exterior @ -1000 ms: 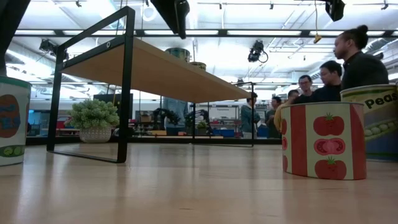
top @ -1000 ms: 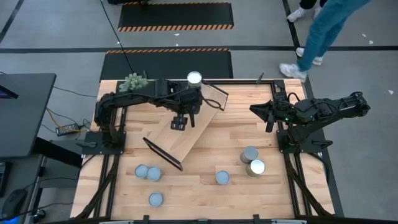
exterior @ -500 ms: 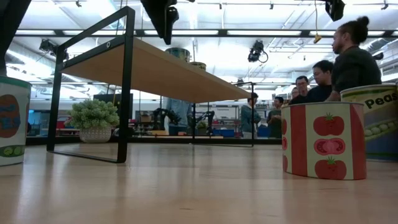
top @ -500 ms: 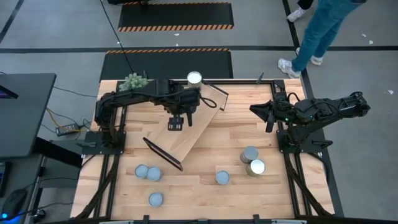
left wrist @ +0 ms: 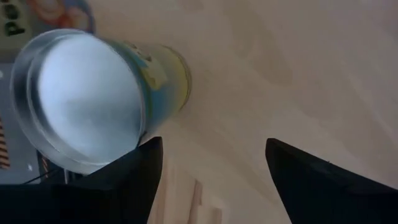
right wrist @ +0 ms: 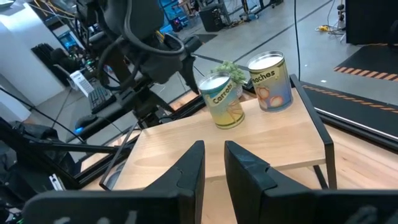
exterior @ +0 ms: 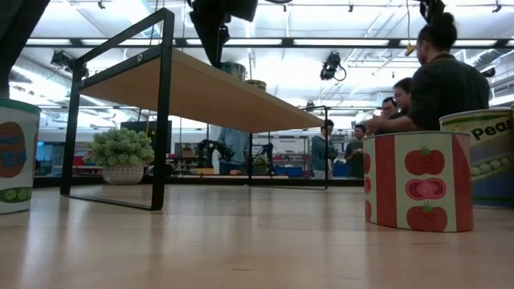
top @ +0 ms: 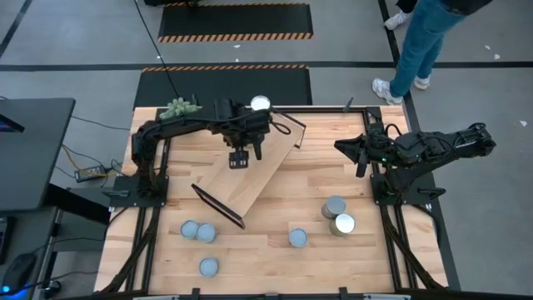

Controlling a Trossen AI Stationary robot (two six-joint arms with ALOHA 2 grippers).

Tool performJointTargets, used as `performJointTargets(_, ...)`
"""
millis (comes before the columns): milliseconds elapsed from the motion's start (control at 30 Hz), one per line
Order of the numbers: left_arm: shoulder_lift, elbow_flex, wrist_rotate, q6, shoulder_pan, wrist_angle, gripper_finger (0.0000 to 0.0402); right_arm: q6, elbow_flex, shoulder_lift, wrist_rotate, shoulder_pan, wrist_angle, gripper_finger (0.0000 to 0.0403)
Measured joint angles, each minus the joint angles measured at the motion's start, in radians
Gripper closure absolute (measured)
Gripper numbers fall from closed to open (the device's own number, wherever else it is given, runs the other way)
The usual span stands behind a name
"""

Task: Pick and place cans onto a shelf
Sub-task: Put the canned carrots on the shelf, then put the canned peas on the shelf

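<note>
Your left gripper (top: 240, 158) hangs over the shelf (top: 250, 171) with its fingers (left wrist: 130, 180) spread and nothing between them, just beside the two cans (right wrist: 227, 99) standing upright near the shelf's far end, one labelled carrots and one labelled peaches (right wrist: 269, 81). Your right gripper (top: 348, 148) waits above the table's (top: 316, 179) right side, fingers (right wrist: 186, 168) nearly together and empty. Six more cans stand on the table off the shelf: three at the near left (top: 198, 232) and three at the near right (top: 334, 207), with a plant (top: 179, 108) at the far left corner.
</note>
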Motion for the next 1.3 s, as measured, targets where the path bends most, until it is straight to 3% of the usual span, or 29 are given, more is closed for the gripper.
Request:
performJointTargets(200, -0.002, 0.0, -0.07, 0.033, 0.016, 0.008, 0.0114, 0.0, 0.0, 0.0, -0.001, 0.0, 0.006, 0.0334)
performJointTargets(733, -0.002, 0.0, -0.102, 0.055, 0.11, 0.013, 0.0114, 0.003, 0.0, 0.0, -0.001, 0.0, 0.006, 0.0334)
performJointTargets(900, -0.002, 0.042, -0.011, 0.079, 0.07, -0.001, 0.0114, 0.003, 0.0, 0.0, -0.009, 0.0, 0.006, 0.0334)
performJointTargets(1100, -0.005, 0.125, 0.179, 0.101, -0.017, 0.069, 0.0114, -0.004, 0.0, 0.001, -0.066, 0.0, -0.006, 0.0334)
performJointTargets(1300, -0.003, 0.114, 0.191, 0.069, -0.101, 0.163, 0.0114, 0.015, 0.0, 0.035, -0.218, 0.0, -0.052, 0.0334)
